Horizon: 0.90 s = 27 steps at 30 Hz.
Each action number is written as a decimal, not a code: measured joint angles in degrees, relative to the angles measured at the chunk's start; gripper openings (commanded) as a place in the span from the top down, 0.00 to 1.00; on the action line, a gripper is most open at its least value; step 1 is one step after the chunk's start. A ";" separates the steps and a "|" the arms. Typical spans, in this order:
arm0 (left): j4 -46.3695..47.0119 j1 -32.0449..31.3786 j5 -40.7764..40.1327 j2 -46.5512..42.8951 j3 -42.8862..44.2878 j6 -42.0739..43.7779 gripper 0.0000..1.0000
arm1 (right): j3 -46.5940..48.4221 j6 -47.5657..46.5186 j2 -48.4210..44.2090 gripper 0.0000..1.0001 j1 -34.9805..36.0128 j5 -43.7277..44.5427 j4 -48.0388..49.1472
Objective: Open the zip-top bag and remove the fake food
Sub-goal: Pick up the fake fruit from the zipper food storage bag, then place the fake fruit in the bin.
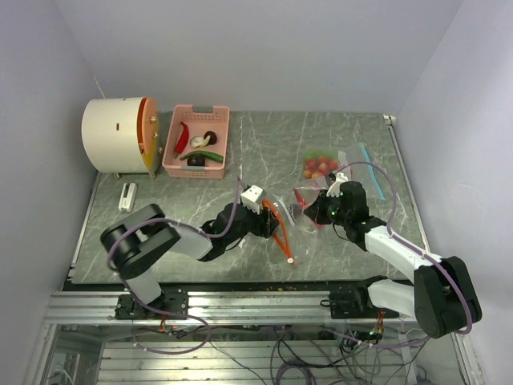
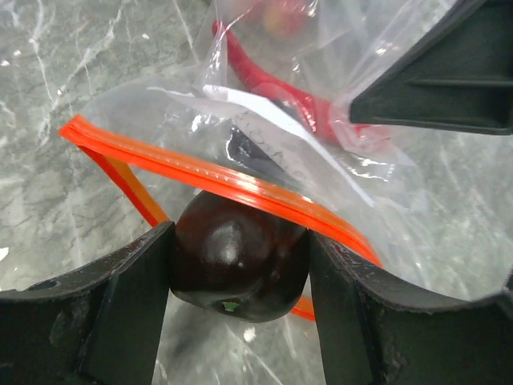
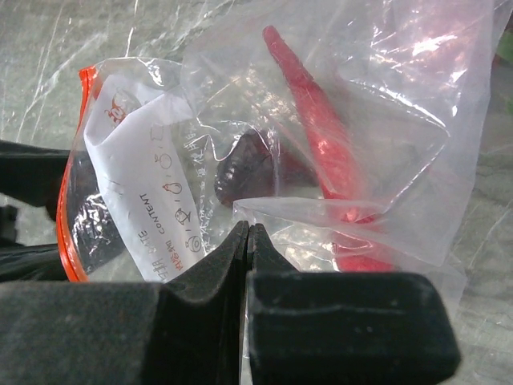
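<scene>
The clear zip-top bag (image 1: 282,227) with an orange zip strip (image 2: 200,172) lies open at mid-table between both grippers. My left gripper (image 1: 269,218) is shut on a dark purple toy fruit (image 2: 228,265) right at the bag's mouth (image 2: 239,237). A red toy chili (image 2: 272,80) is still inside the bag, and it also shows in the right wrist view (image 3: 321,144) beside a dark purple piece (image 3: 248,170). My right gripper (image 1: 304,210) is shut on the bag's clear plastic edge (image 3: 249,233) at the far side from the zip.
A pink slotted basket (image 1: 170,144) with several toy foods stands at the back left beside a white drum with an orange lid (image 1: 119,135). A second bag of red toy fruits (image 1: 321,167) with a blue zip lies behind my right gripper. A small white object (image 1: 127,196) lies at the left.
</scene>
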 measured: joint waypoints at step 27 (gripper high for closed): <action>-40.68 19.23 -24.02 -21.86 16.28 4.26 0.54 | 0.00 0.02 0.39 1.00 0.00 0.13 0.35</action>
